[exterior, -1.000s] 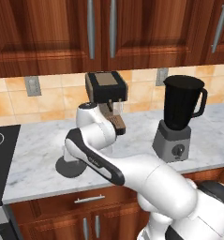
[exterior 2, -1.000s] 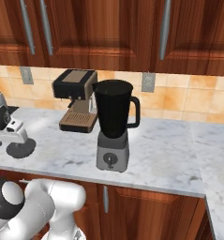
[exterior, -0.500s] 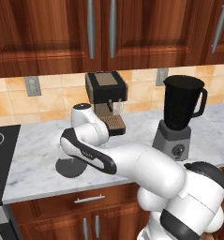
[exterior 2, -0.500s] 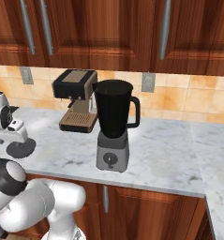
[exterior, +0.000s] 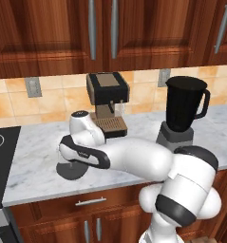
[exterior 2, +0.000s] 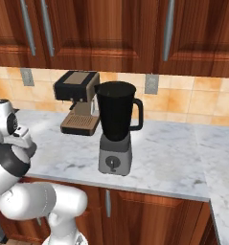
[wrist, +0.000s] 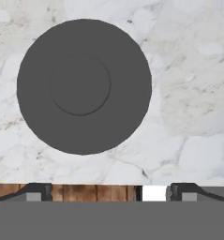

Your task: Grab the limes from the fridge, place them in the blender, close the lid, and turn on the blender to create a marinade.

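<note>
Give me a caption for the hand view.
Open gripper looking down on the round dark-grey lid lying on the marble counter.

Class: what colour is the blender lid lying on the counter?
Dark grey; the lid shows best in the hand view.

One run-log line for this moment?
gripper: open, above lid | lid: flat on counter | blender: uncovered

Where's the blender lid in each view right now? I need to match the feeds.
Left base view: lid lies flat on the counter, lower left, partly under the arm.
Right base view: I cannot make it out.
Hand view: upper left of centre, on marble.
Shared landmark: the marble counter.
</note>
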